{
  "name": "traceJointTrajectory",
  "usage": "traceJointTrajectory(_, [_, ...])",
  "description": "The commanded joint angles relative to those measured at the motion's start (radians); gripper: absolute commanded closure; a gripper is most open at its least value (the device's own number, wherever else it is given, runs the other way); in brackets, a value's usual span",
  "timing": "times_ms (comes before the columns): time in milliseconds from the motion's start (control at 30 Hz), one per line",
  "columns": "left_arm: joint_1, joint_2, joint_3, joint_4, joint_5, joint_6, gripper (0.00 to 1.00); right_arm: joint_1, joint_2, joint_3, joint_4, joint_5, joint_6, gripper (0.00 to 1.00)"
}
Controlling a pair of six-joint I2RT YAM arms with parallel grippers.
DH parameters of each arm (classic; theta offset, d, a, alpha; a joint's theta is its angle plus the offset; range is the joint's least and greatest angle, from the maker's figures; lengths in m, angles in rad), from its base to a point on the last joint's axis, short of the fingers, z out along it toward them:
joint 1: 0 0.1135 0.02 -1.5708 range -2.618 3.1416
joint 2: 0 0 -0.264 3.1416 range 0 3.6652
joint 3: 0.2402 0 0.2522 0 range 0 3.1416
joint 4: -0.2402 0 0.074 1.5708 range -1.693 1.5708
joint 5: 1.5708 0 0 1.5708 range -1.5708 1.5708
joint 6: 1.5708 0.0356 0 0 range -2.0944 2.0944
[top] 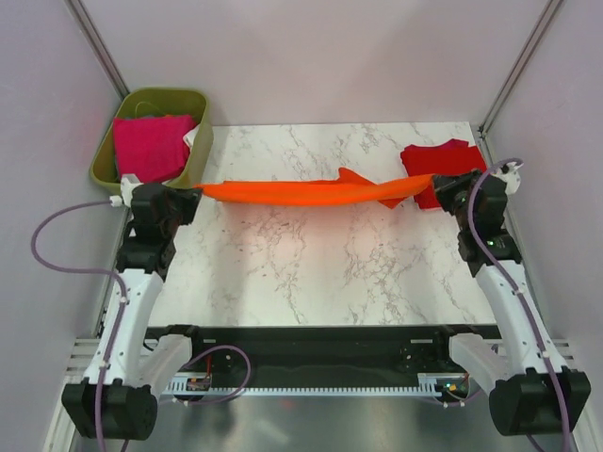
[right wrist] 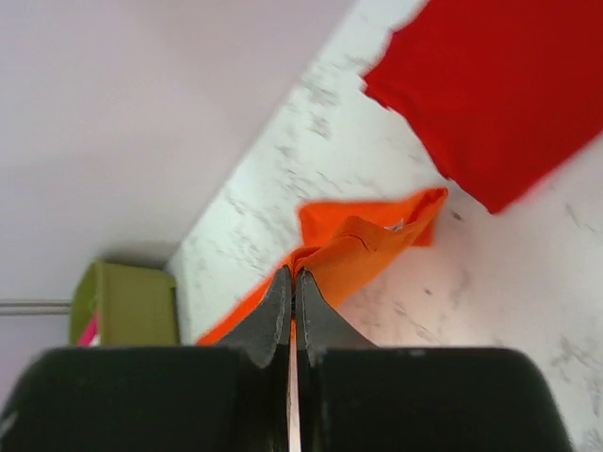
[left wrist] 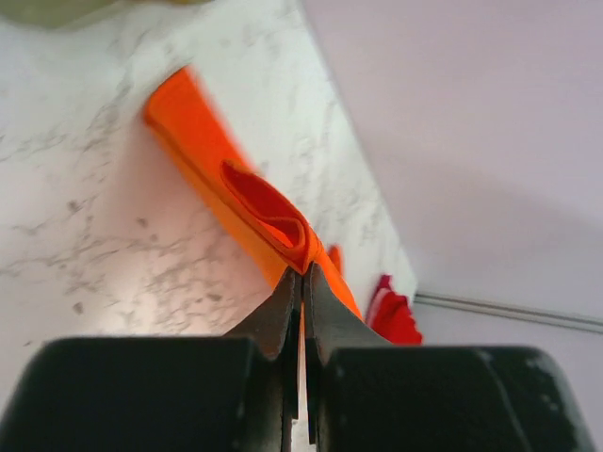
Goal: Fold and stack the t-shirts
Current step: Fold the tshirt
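An orange t-shirt [top: 311, 193] hangs stretched in a long band above the marble table, held at both ends. My left gripper [top: 191, 192] is shut on its left end, and the pinched cloth bunches at the tips [left wrist: 303, 271] in the left wrist view, where the orange t-shirt [left wrist: 203, 151] runs away from them. My right gripper [top: 441, 185] is shut on the right end [right wrist: 294, 273], with the orange t-shirt [right wrist: 377, 240] spreading beyond. A red t-shirt [top: 431, 162] lies flat at the back right, also as a red patch [right wrist: 490, 85] in the right wrist view. A magenta pink t-shirt [top: 149, 146] fills the bin.
An olive-green plastic bin [top: 193, 102] stands on the back left corner of the table. The marble table [top: 311, 273] lies under the stretched shirt. White walls and metal frame posts close in the sides and back.
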Motion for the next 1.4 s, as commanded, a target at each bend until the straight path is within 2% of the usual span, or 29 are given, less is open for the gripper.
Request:
traceJointTrajectory(0, [0.0,-0.09,0.177,-0.137,-0.044,0.111,0.98,0.001,-0.098,0.154,-0.076,0.014,-0.064,1.0])
traceJointTrajectory(233, [0.0,-0.223,0.405,-0.225,-0.051,0.14,0.98,0.0,-0.235,0.347,-0.113,0.049,-0.097,1.0])
traceJointTrajectory(467, [0.0,-0.162,0.579,-0.262,-0.068,0.155,0.98,0.001,-0.177,0.497,-0.151,0.063,-0.129,1.0])
traceJointTrajectory(667, [0.0,0.006,0.614,-0.24,-0.073,0.146,0.98,0.0,-0.014,0.56,-0.147,0.052,-0.146,1.0])
traceJointTrajectory(900, [0.0,0.233,0.636,-0.133,-0.039,0.137,0.98,-0.003,0.219,0.605,-0.064,-0.012,-0.109,1.0])
traceJointTrajectory(1000, [0.009,0.355,0.709,-0.115,-0.019,0.131,0.98,-0.018,0.331,0.686,-0.047,-0.054,-0.097,1.0])
traceJointTrajectory(1200, [0.023,0.568,0.997,-0.116,0.022,0.164,0.98,-0.112,0.524,0.999,-0.062,-0.216,-0.066,1.0])
traceJointTrajectory(1267, [0.061,0.617,1.074,-0.115,0.056,0.169,0.98,-0.12,0.586,1.04,-0.061,-0.27,-0.042,1.0])
traceJointTrajectory(1367, [0.07,0.672,1.091,-0.113,0.088,0.167,0.98,-0.123,0.641,1.051,-0.035,-0.323,-0.014,1.0])
